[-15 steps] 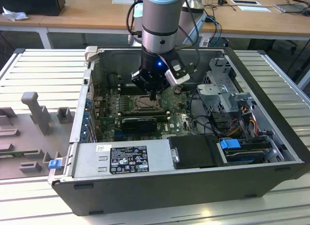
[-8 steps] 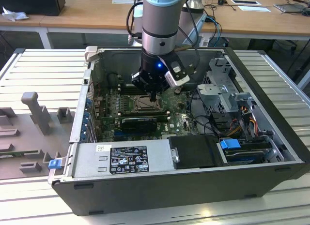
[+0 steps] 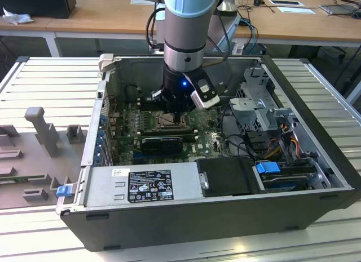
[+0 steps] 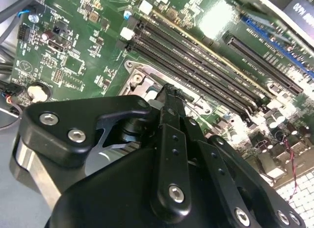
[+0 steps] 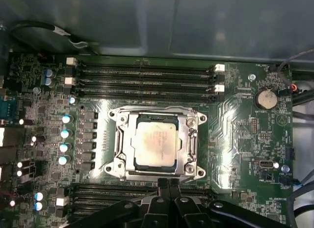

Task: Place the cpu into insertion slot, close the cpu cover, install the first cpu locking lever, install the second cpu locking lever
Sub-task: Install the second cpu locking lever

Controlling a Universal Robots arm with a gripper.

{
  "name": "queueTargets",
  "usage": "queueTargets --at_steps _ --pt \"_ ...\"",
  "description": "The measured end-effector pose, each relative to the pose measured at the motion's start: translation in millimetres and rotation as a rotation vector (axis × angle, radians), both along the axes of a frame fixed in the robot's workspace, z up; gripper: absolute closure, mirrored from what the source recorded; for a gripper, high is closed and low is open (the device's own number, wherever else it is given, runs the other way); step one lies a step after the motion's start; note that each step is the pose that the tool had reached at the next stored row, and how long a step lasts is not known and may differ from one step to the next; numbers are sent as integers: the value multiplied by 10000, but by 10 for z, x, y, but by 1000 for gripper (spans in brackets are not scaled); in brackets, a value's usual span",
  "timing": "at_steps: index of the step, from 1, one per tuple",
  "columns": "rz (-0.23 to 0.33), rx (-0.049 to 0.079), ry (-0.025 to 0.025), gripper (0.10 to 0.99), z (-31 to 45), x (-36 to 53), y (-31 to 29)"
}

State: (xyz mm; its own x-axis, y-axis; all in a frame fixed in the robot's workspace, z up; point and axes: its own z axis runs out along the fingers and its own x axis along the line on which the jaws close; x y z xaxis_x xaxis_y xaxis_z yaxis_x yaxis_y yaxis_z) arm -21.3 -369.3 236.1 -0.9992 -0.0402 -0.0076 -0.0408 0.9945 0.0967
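Observation:
The pale silver cpu (image 5: 156,144) lies flat in the insertion slot (image 5: 119,165), a square socket on the green motherboard (image 5: 240,125). The silvery cpu cover (image 5: 188,124) lies down around the chip as a frame. My gripper (image 5: 169,181) is shut, with its two black fingers pressed together and nothing between them. Its tips hover at the socket's edge, beside the row of memory slots. In the second wrist view the gripper (image 4: 169,89) reaches just over the socket's metal rim (image 4: 140,73). In the exterior view the gripper (image 3: 178,120) hangs inside the open computer case, over the socket (image 3: 162,122).
Long black memory slots (image 5: 142,76) run on both sides of the socket. A black ribbed block (image 3: 162,143), the power supply (image 3: 141,186), a drive cage (image 3: 256,101) and cables (image 3: 282,141) crowd the case. Case walls (image 3: 93,132) enclose the board. A coin battery (image 5: 266,98) sits nearby.

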Motion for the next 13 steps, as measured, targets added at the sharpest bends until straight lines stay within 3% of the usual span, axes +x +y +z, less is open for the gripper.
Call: queueTargets --at_steps 10,13 --pt "4 5 -3 980 29 -17 -55" --pt "10 115 -3 980 28 -60 -100"
